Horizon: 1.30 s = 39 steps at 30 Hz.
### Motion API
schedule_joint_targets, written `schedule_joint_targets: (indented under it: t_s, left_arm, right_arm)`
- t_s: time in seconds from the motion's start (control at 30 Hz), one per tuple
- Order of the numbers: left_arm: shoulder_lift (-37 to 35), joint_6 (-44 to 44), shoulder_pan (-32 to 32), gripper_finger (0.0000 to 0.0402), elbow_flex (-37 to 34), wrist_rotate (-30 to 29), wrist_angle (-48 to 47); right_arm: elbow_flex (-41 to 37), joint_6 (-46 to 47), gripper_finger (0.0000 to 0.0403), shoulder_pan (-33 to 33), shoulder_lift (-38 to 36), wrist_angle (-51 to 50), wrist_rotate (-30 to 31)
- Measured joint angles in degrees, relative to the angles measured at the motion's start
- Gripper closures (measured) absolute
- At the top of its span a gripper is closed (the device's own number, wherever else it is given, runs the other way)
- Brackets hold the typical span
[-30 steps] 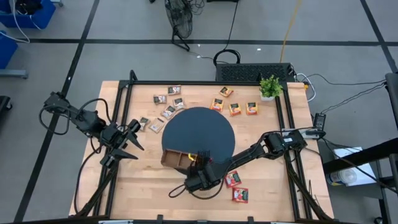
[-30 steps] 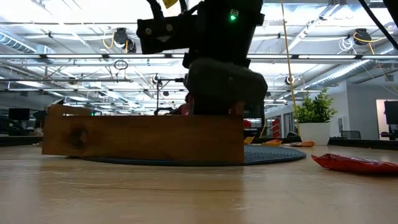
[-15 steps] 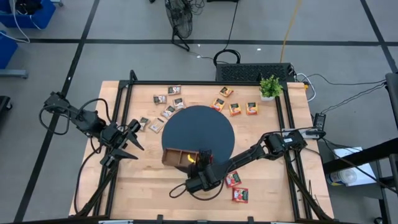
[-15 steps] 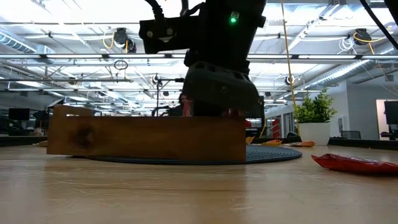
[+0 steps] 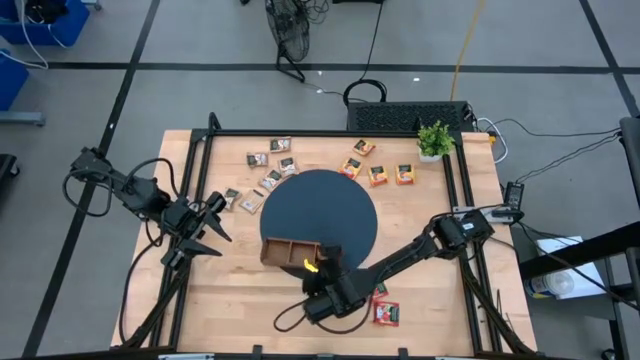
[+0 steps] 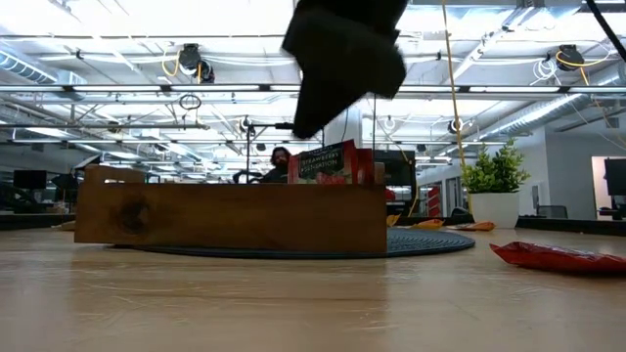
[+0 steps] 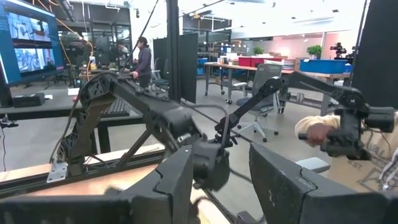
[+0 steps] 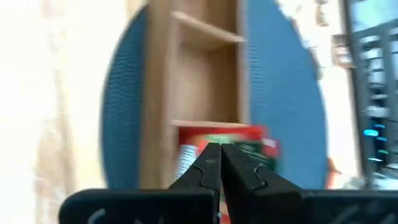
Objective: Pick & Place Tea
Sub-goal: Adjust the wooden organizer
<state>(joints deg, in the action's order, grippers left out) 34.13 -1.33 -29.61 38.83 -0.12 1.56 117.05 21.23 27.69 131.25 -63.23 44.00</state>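
the right gripper (image 8: 219,163) has its jaws pressed together with nothing between them, poised over the near end of the wooden tray (image 5: 290,252). just beyond the fingertips in the right wrist view, a red sachet (image 8: 217,146) sits in the tray's nearest compartment; in the low view it stands tilted on edge (image 6: 328,164), its top showing above the tray's wall. the other two compartments look empty, though the wrist view is blurred.

the step in hand appears to be clearing away from a placed sachet, so the good move is a straight lift, jaws kept shut, so the fingers do not snag the upright packet or nudge the tray on the dark round mat (image 5: 325,215). the next red sachets (image 5: 382,305) lie flat on the surface just right of the gripper, near the front edge; for those the jaws should open wide and come down square on one edge, since flat foil slides easily.

orange sachets (image 5: 378,173) and brown-and-white sachets (image 5: 272,160) wait along the far side. the left gripper (image 5: 205,228) hangs with jaws apart at the left of the surface, well away from the tea.
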Motion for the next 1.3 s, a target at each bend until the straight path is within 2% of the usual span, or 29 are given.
schedule_joint_targets:
  t_s: [0.13,0.23,0.3,0.37,0.53,0.63,0.8,1.0,1.17,1.3]
  left_arm:
    - [0.0,0.0,0.0,0.0240,0.0,0.0,0.0]
    - [0.0,0.0,0.0,0.0240,0.0,0.0,0.1]
    - [0.0,0.0,0.0,0.0240,0.0,0.0,0.1]
    - [0.0,0.0,0.0,0.0240,0.0,0.0,0.1]
    - [0.0,0.0,0.0,0.0240,0.0,0.0,0.1]
    - [0.0,0.0,0.0,0.0240,0.0,0.0,0.0]
    - [0.0,0.0,0.0,0.0240,0.0,0.0,0.0]
    - [0.0,0.0,0.0,0.0240,0.0,0.0,0.0]
    - [0.0,0.0,0.0,0.0240,0.0,0.0,0.0]
    - [0.0,0.0,0.0,0.0240,0.0,0.0,0.0]
  right_arm:
    - [0.0,6.6,0.0403,0.5,-2.7,-9.8,7.1]
    - [0.0,12.7,0.0403,-1.1,-4.3,-17.3,8.5]
    - [-0.8,14.1,0.0403,-2.5,-5.0,-18.9,8.5]
    - [-3.0,13.8,0.0403,-4.0,-5.5,-18.4,8.3]
    - [-10.7,11.5,0.0403,-8.9,-5.4,-15.0,2.7]
    - [-15.6,10.1,0.0403,-11.1,-5.7,-11.0,1.3]
    - [-18.6,7.9,0.0403,-12.8,-6.0,-6.5,-5.5]
    - [-19.1,7.7,0.0403,-10.7,-8.9,-2.3,-7.4]
    - [-18.9,6.0,0.0403,-8.5,-14.6,4.6,-12.6]
    - [-18.9,5.4,0.0403,-7.2,-17.1,6.6,-14.2]
